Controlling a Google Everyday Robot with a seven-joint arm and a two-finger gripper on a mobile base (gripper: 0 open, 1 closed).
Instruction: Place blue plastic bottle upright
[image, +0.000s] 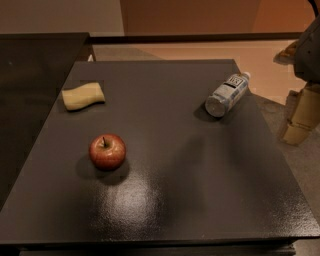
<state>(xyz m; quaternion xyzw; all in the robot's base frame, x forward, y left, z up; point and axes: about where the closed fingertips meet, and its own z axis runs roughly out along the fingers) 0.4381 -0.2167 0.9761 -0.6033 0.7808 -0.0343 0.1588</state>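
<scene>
The blue plastic bottle (228, 93) lies on its side at the far right of the dark table (190, 190). Its white cap points to the far right and its base faces the front left. It is clear, with a pale blue-white label. My gripper (285, 95) hangs at the right edge of the view, beyond the table's right side and to the right of the bottle, not touching it. Its two tan fingers (299, 119) stand apart, open and empty.
A red apple (107, 151) stands at the left of the table's middle. A pale yellow sponge (83, 96) lies at the far left. A second dark surface (30, 100) adjoins on the left. Floor shows beyond the far and right edges.
</scene>
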